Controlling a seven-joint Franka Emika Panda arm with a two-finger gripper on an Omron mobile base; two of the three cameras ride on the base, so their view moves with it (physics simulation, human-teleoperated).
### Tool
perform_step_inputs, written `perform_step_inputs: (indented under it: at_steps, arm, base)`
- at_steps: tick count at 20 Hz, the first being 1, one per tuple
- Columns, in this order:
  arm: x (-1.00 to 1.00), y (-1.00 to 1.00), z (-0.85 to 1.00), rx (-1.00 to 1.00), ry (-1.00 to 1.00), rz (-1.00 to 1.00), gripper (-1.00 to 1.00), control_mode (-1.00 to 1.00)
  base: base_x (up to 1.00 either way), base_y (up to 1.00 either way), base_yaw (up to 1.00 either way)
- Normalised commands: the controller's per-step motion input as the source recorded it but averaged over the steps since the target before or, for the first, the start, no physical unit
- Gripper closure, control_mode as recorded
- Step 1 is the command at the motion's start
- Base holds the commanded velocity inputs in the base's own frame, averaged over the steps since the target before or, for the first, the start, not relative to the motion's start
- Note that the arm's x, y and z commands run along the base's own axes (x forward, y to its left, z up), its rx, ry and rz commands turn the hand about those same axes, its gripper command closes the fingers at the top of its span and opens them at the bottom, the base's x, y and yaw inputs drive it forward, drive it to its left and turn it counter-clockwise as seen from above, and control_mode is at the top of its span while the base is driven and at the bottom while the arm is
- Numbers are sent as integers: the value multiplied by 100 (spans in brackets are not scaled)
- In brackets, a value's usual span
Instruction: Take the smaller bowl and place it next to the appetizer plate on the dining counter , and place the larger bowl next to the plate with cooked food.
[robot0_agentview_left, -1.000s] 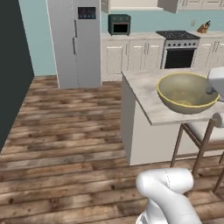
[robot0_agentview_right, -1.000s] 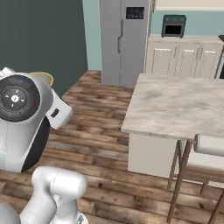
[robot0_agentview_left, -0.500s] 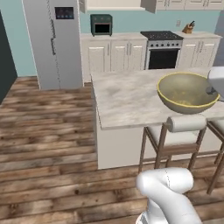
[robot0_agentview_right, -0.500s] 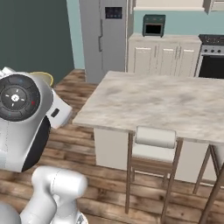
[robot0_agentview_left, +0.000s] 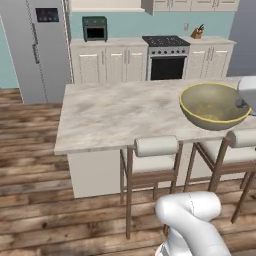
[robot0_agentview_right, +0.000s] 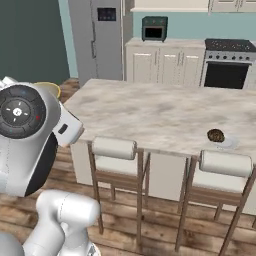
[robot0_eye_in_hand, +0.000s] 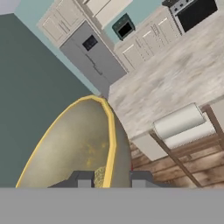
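My gripper (robot0_eye_in_hand: 108, 179) is shut on the rim of the smaller bowl (robot0_eye_in_hand: 74, 148), an olive-tan bowl with a thin yellow rim; one fingertip is inside it and one outside. In the left base view that bowl (robot0_agentview_left: 212, 105) hangs tilted over the right part of the dining counter (robot0_agentview_left: 115, 115). In the right base view its rim (robot0_agentview_right: 50, 88) peeks out behind the arm. The appetizer plate (robot0_agentview_right: 220, 139), small and white with a dark brown lump, sits near the counter's (robot0_agentview_right: 160, 112) front edge at the right. The larger bowl and the plate with cooked food are out of view.
Padded stools (robot0_agentview_left: 156, 150) (robot0_agentview_right: 114, 150) (robot0_agentview_right: 225, 165) stand along the counter's near side. Behind the counter are a steel fridge (robot0_agentview_left: 40, 45), white cabinets (robot0_agentview_left: 112, 62) and a stove (robot0_agentview_left: 167, 60). Wooden floor lies to the left.
The whole scene has shifted left in both base views, so the camera has moved right along the counter, which is now more centred. The bowl stays in the gripper's hold.
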Motion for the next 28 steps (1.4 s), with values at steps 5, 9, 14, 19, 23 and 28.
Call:
perform_step_inputs:
  at_steps: [5, 9, 14, 19, 23, 28]
  arm:
    - [0, 0, 0, 0, 0, 0, 100, 100]
    - [0, 0, 0, 0, 0, 0, 100, 100]
    - [0, 0, 0, 0, 0, 0, 100, 100]
    - [0, 0, 0, 0, 0, 0, 100, 100]
    - [0, 0, 0, 0, 0, 0, 100, 100]
    - [0, 0, 0, 0, 0, 0, 100, 100]
  base:
    - [14, -100, 0]
    - [17, -100, 0]
    - [13, -100, 0]
    - [5, -100, 0]
    - [11, -87, 0]
    - [39, -13, 0]
